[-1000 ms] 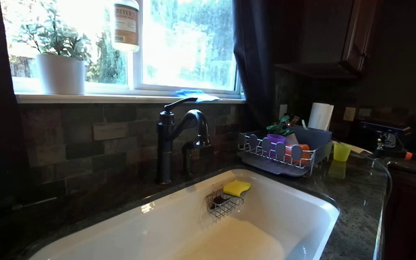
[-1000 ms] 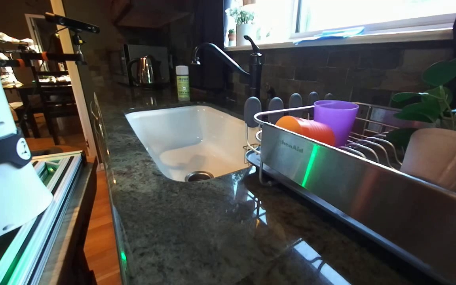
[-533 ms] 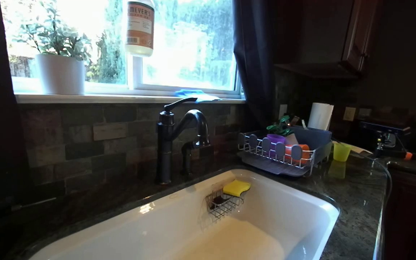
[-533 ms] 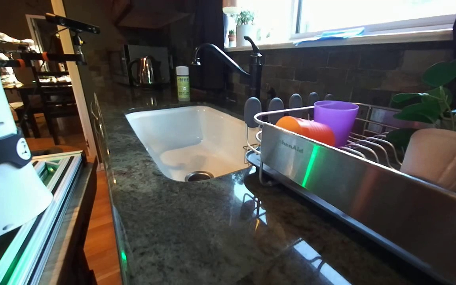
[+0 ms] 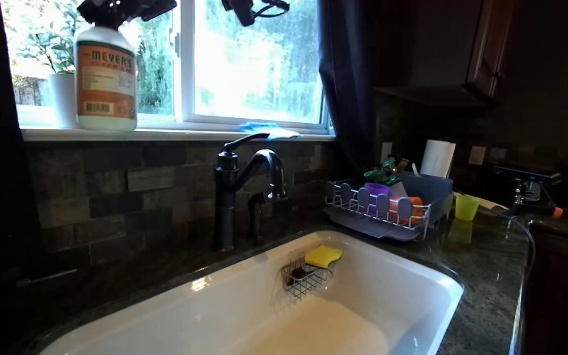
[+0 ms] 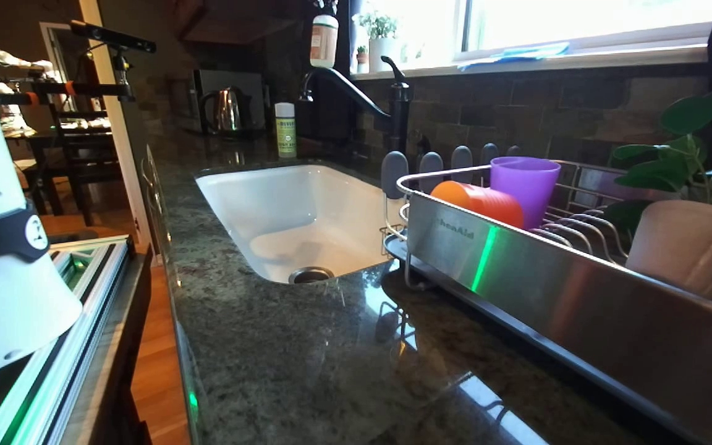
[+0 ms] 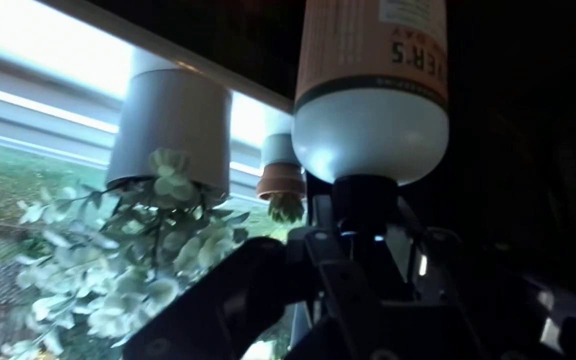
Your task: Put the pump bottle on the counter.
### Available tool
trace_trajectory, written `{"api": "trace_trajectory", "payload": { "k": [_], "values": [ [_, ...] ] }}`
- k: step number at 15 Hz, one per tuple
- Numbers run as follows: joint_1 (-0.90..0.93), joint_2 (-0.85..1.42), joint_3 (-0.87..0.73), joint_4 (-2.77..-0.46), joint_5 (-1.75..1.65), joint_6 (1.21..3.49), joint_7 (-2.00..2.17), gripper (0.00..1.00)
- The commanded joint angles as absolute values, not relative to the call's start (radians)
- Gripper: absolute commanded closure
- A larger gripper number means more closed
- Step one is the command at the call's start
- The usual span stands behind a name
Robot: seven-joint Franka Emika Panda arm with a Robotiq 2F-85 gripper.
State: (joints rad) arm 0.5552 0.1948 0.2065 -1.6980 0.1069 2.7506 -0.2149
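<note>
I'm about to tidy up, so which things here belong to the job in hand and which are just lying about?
Part of the job:
pump bottle, held in the air
gripper, closed on its dark top
counter, where it should go

Just lying about:
dish rack
purple cup
orange cup
yellow-green cup
yellow sponge
kettle
white plant pot

The stone counter (image 6: pixel 294 358) is gleaming glossily, the sink (image 6: pixel 282 196) is showing a smooth glaze, the metal kettle (image 6: pixel 228 111) is shining, the pump bottle (image 5: pixel 106 80) is looking like smooth plastic, and the backsplash tiles (image 5: pixel 116 203) are looking matt.
</note>
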Motion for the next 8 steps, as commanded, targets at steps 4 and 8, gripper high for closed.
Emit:
{"api": "trace_trajectory", "payload": {
  "k": [4, 8],
  "values": [
    [0.423, 0.529, 0.386, -1.301, 0.115, 2.453, -0.517, 0.92],
    [0.47, 0.663, 0.39, -1.114, 0.031, 2.346, -0.544, 0.92]
  ]
}}
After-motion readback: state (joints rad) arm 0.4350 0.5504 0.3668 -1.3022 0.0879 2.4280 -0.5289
